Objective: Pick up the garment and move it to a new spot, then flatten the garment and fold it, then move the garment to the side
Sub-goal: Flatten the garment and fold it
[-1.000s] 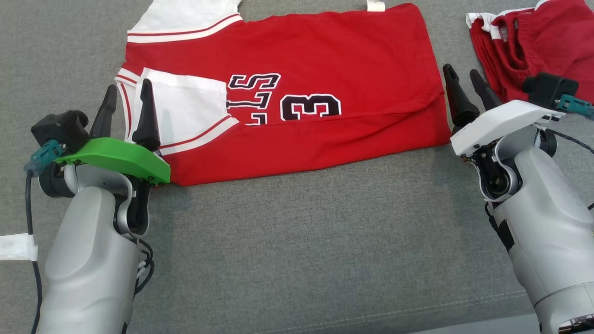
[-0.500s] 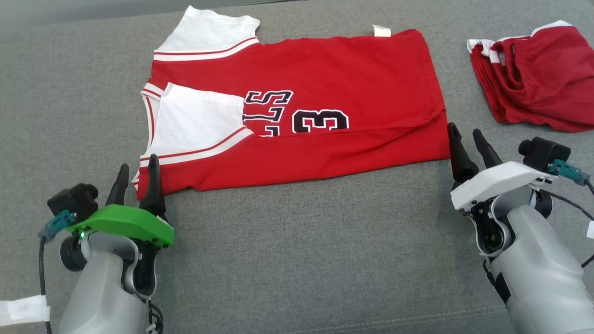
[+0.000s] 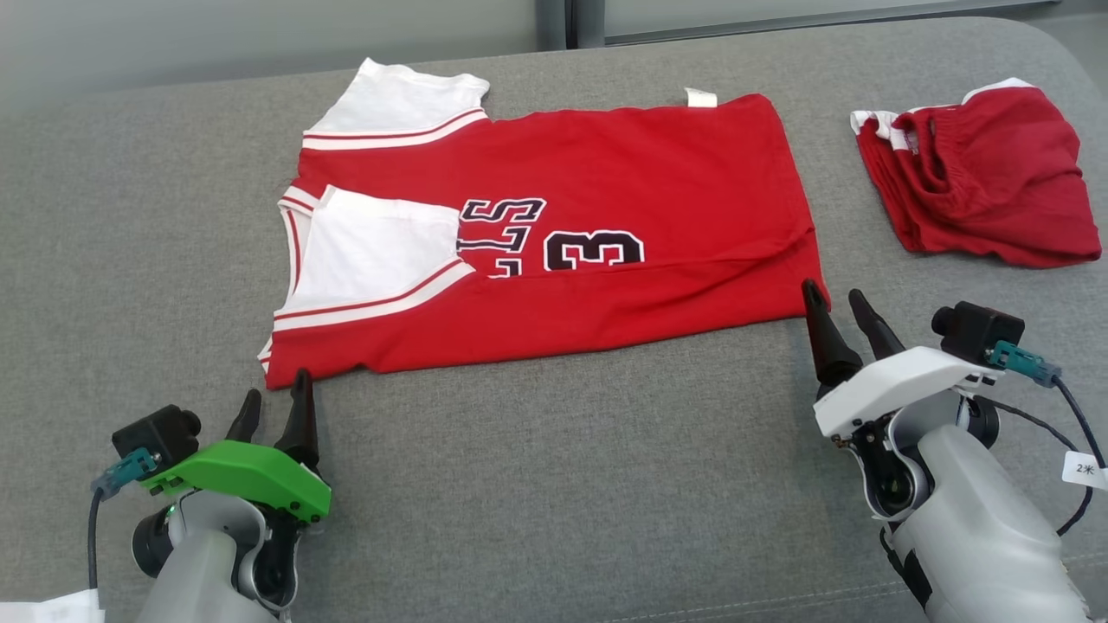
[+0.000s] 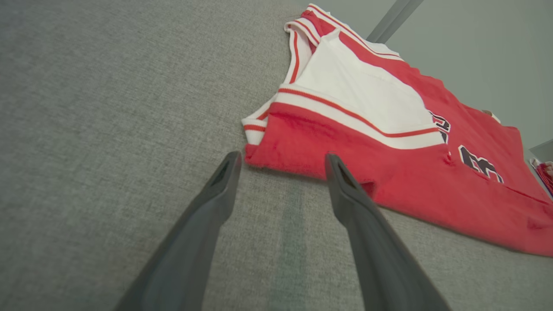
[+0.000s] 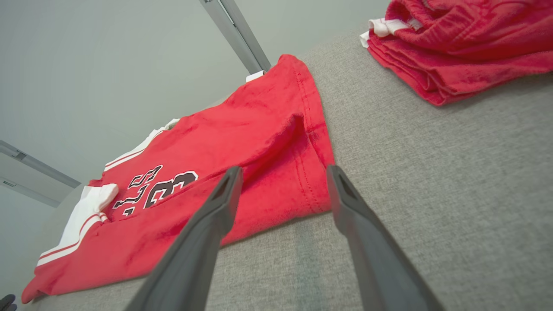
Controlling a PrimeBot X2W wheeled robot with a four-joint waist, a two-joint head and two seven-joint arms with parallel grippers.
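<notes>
Item: garment [image 3: 554, 164], a red jersey with white sleeves and black lettering, partly folded; its near long side was turned over onto the front, cutting off the lower part of the lettering, and one white sleeve [image 3: 372, 247] lay folded in on the chest.
Location: flat on the grey cushion [image 3: 554, 484], directly ahead of both grippers' fingertips and spanning the stretch between them.
Handling (judged): light, soft, limp knit. It would sag from any single hold and could lose its fold if lifted unevenly. Not fragile. The cloth cushion would likely drag at it rather than let it slide.
Where to take hold (judged): the two near corners, pinching through both layers so the fold keeps.
Left gripper [image 3: 276, 385]: fingers spread wide, nothing between them. The shoulder-end corner lay just beyond the tips. In the left wrist view the inner finger reached the red edge; contact could not be told.
Right gripper [image 3: 834, 290]: fingers spread wide, empty. The hem-end corner sat at and just past the tips, the inner finger showing over the fabric. Contact could not be told.
Nearby: folded red shorts [image 3: 978, 190], ahead of the right gripper and off to its outer side, apart from the garment.
</notes>
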